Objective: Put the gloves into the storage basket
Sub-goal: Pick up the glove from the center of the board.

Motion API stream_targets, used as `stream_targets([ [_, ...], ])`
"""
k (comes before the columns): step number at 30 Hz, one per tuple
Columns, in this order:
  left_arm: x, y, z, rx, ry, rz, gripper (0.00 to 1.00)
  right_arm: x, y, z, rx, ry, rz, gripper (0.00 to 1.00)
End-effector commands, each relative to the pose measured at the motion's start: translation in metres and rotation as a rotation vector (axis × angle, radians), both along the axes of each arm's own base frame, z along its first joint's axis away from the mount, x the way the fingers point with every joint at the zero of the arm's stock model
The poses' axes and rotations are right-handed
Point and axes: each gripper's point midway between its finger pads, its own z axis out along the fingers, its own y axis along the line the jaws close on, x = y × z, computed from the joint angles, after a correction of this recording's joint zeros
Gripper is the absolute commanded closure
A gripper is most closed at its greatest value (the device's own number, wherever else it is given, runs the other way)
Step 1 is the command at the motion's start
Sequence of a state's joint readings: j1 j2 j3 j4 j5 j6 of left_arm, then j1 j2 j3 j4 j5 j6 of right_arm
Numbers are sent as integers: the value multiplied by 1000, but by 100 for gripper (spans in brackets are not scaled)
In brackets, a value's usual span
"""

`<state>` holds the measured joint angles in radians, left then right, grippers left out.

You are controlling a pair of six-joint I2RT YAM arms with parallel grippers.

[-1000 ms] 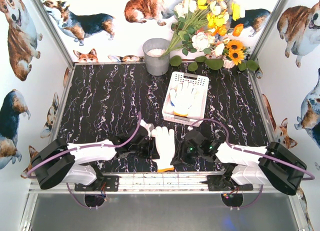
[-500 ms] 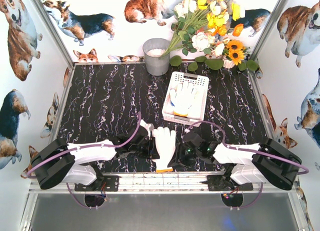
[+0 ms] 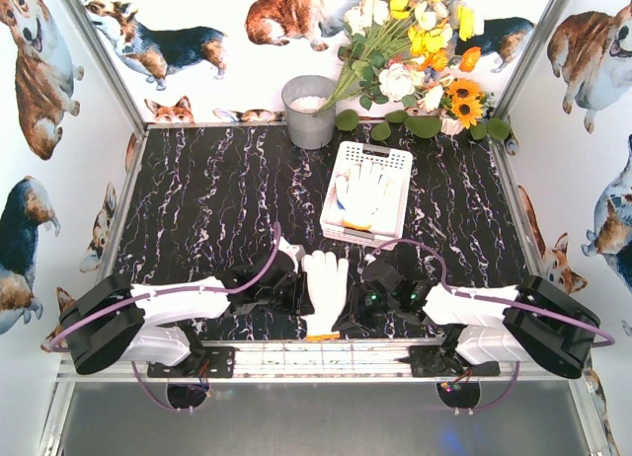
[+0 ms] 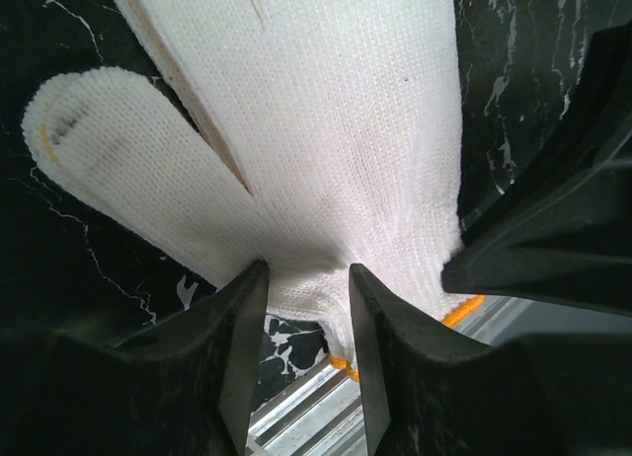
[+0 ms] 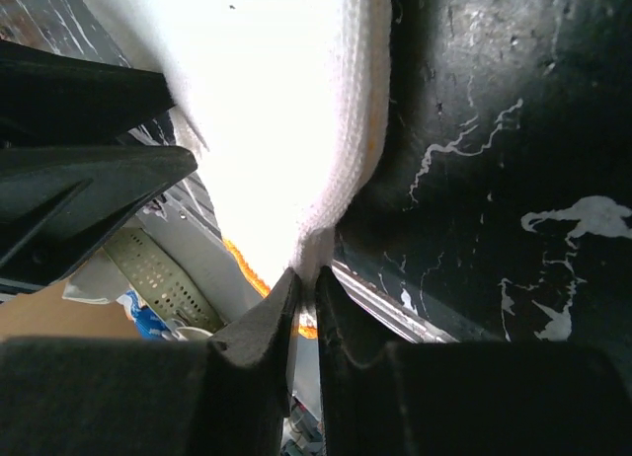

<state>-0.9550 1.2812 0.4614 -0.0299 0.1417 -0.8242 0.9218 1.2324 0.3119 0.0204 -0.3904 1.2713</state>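
The right gripper [image 5: 306, 276] has its two fingers almost shut. They nip the thin side edge of the white glove [image 3: 325, 290] near its orange cuff. The left gripper [image 4: 306, 275] has its fingers a bit apart, and a bunched bit of the glove's other edge, by the thumb, lies loose between them. In the right wrist view the glove is too bright to show its knit, and both wrist views cut off its fingers. From above, the fingertips show between the arms. The glove lies flat between the two grippers on the black table [image 3: 217, 199] with white streaks, close to the metal rail [image 3: 326, 355] at the near edge. Farther back stands the white storage basket [image 3: 381, 156] with gloves [image 3: 363, 194] in it; I cannot count them. Behind it are a grey bucket [image 3: 309, 115] and flowers [image 3: 415, 51], and the walls [image 3: 39, 81] have dog pictures. A second ago the right arm was a little farther from the glove, and its fingers have closed in since. The glove has stayed put.
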Motion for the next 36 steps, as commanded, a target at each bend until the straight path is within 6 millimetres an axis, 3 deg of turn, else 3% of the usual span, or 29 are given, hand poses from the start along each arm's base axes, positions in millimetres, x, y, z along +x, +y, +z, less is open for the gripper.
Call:
stream_targets([
  [1, -7, 34, -20, 208, -56, -27, 65, 4, 6, 16, 29, -31, 3, 96],
  [10, 6, 21, 45, 176, -375, -91, 53, 9, 7, 33, 31, 32, 7, 100],
  [17, -10, 2, 75, 256, -626, -253, 37, 20, 3, 45, 74, 104, -24, 100],
  [22, -27, -24, 78, 311, -752, -363, 31, 27, -1, 51, 99, 143, -47, 100],
  [26, -40, -40, 65, 341, -783, -444, 28, 34, -3, 56, 126, 154, -71, 100],
  [36, -43, -58, 47, 350, -822, -516, 21, 43, 0, 66, 196, 178, -111, 100],
])
